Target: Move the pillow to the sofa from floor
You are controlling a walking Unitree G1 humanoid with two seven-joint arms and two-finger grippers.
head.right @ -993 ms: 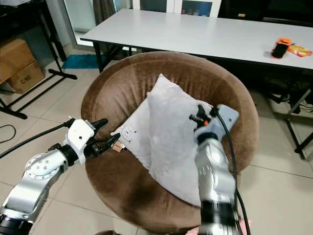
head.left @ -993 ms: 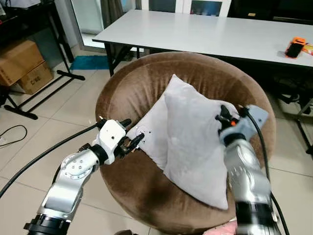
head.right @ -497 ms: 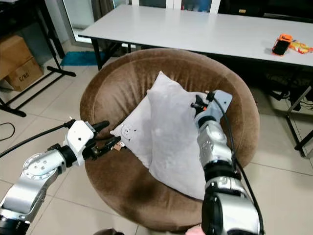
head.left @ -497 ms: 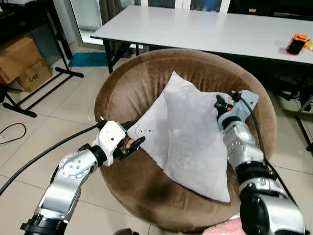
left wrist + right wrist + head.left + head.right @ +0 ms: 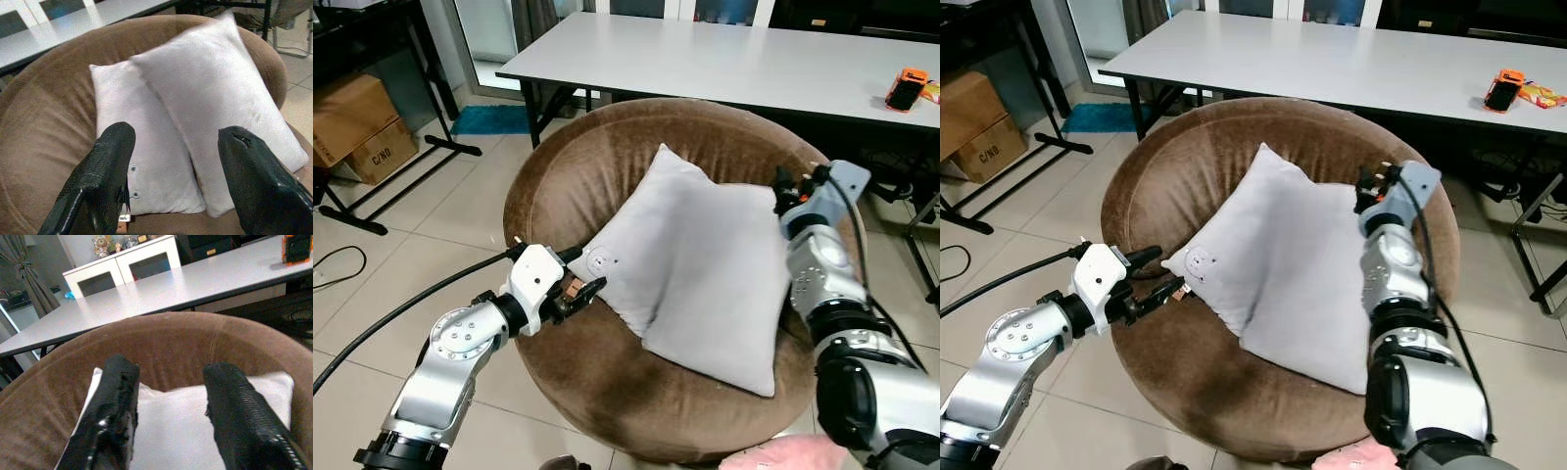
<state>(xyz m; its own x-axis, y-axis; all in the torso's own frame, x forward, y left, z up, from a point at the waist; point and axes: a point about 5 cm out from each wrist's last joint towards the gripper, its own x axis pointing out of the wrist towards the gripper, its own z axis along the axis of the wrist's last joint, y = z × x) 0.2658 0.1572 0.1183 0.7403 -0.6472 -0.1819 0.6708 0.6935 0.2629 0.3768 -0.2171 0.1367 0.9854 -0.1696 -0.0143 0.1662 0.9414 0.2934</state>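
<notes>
We see the grey pillow lying on the seat of the round brown sofa, its top corner leaning against the curved backrest and its lower corner reaching toward the front edge. Under its left side lies a second pillow, paler, with a small button patch at the corner that points toward our left gripper. That gripper sits at the left rim of the sofa, just beside that buttoned corner; its two black fingers are spread wide and hold nothing, and we cannot tell whether a fingertip touches the fabric. Our right gripper is raised at the grey pillow's upper right corner, near the backrest, with fingers parted wide and empty; whether it touches the pillow we cannot tell. The left wrist view shows both pillows side by side between the open fingers, the grey one overlapping the paler one, and the buttons plainly. The right wrist view looks over the pillow's top edge to the sofa's back. Behind the sofa stands a long white table with an orange-and-black object on it. Cardboard boxes sit on the tiled floor at the far left.
</notes>
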